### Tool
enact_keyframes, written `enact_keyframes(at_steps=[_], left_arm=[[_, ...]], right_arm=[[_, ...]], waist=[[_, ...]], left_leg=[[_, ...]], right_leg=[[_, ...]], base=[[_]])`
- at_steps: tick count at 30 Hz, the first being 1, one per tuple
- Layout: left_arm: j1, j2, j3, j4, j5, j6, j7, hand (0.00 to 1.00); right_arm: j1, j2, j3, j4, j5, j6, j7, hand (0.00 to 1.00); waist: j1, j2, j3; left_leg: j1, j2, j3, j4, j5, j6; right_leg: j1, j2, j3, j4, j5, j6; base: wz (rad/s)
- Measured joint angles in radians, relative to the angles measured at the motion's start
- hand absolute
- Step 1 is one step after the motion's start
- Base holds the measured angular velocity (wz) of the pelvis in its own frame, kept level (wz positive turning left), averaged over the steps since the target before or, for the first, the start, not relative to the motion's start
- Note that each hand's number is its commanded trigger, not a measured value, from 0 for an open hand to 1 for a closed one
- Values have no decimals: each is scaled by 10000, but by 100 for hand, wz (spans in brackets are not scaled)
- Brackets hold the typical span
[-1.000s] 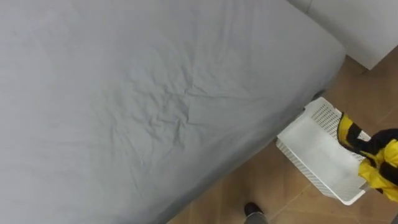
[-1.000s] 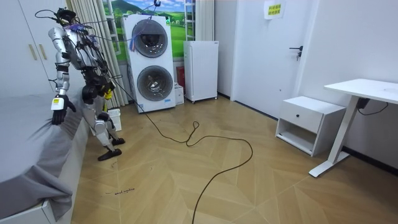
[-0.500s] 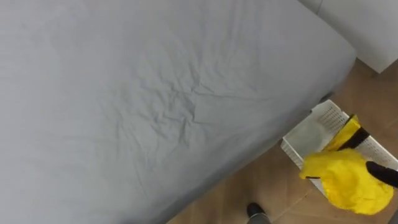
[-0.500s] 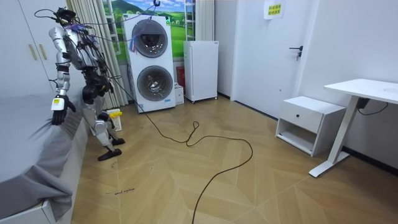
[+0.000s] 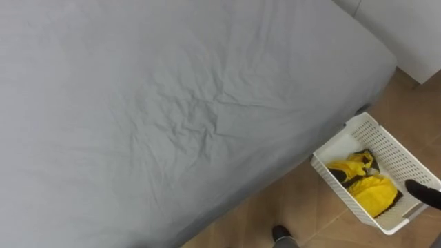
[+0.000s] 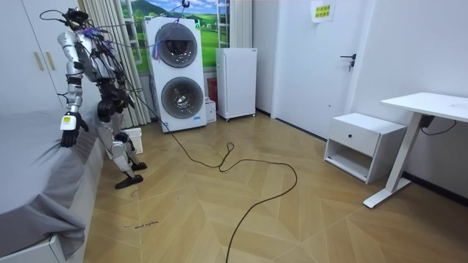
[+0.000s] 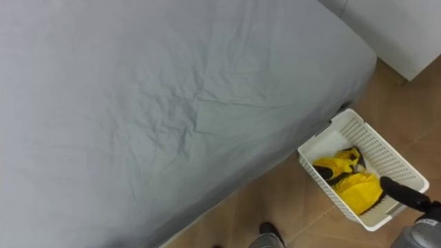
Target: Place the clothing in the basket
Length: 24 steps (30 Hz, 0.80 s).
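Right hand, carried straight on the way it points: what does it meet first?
Most likely the yellow garment lying in the white basket; the right hand points toward it over the rim, height unclear.

Yellow clothes (image 5: 368, 189) crumpled in white basket (image 5: 396, 153)

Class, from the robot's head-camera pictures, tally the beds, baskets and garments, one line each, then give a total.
Bed with grey wrinkled sheet: 1
White slatted plastic basket: 1
Yellow garment with black trim, lying in the basket: 1
Total: 3
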<state>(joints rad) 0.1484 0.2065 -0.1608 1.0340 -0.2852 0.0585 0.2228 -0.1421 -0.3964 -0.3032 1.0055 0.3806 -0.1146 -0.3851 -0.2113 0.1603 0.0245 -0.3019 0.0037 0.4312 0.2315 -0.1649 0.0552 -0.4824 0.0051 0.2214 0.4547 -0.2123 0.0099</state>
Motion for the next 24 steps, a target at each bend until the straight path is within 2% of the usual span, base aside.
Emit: enact_keyframes(at_steps=[3, 6, 8, 10, 12, 14, 17, 18, 19, 21, 24], left_arm=[[159, 64, 9, -264, -4, -2, 5, 0], [208, 124, 14, -329, 2, -161, 4, 0], [227, 170, 31, -334, 36, -235, -2, 0], [231, 192, 95, -338, 28, -270, 1, 0], [238, 191, 195, -332, 23, -351, -23, 0], [358, 192, 259, -269, 51, -518, -145, 0], [396, 167, 487, -320, 193, -794, -313, 0], [403, 161, 504, -319, 308, -835, -342, 0], [403, 135, 508, -319, 480, -876, -352, 0], [407, 58, 522, -306, 843, -881, -346, 0], [324, -59, 542, -340, 1537, -918, -354, 0]], right_arm=[[166, -5, -8, 23, 73, 0, 2, 0], [338, 20, 0, 34, 85, -4, 115, 0], [700, 83, 95, 25, 133, -13, 391, 0], [839, 201, 330, -8, 134, -13, 546, 0], [1012, 316, 558, -9, 131, -12, 809, 0], [1256, 530, 829, -9, 172, -12, 1155, 0], [1502, 840, 850, 2, 443, -8, 1500, 0], [1535, 908, 856, 2, 454, -8, 1528, 0], [1638, 1048, 1053, 17, 536, -6, 1564, 0], [1678, 1317, 1416, 154, 542, 37, 1689, 0], [1728, 1753, 1799, 642, 522, 235, 2086, 0]], waist=[[-2, -68, -8], [-7, -158, -2], [44, -329, -24], [148, -477, -71], [251, -604, -81], [342, -759, -134], [584, -941, -160], [644, -972, -164], [845, -1067, -209], [935, -1177, -270], [1145, -1342, -296]], left_leg=[[146, 7, -186, 11, -1, 0], [308, 55, -436, 3, -2, -2], [618, 21, -753, -81, 8, -28], [791, 39, -845, -159, 19, -50], [1077, 53, -991, -297, 48, -93], [1454, 42, -1343, -358, 43, -108], [1871, -3, -1683, -461, 30, -131], [1976, -9, -1741, -504, 30, -131], [2175, -20, -1865, -602, 32, -135], [2339, -86, -2150, -621, 27, -143], [2630, -197, -2599, -658, 21, -150]], right_leg=[[335, -5, -162, -260, 46, -10], [730, -49, -463, -522, 73, -27], [1222, -47, -636, -746, 73, -45], [1518, -53, -794, -964, 124, -84], [1963, -51, -960, -1306, 214, -118], [2635, -88, -1281, -1727, 241, -135], [3336, -169, -1737, -2206, 275, -149], [3472, -181, -1805, -2278, 276, -149], [3744, -187, -1863, -2412, 280, -150], [4165, -220, -2112, -2576, 293, -149], [4730, -314, -2599, -2886, 299, -140]], base=[[15], [27], [30], [16], [25], [41], [39], [34], [31], [43], [54]])
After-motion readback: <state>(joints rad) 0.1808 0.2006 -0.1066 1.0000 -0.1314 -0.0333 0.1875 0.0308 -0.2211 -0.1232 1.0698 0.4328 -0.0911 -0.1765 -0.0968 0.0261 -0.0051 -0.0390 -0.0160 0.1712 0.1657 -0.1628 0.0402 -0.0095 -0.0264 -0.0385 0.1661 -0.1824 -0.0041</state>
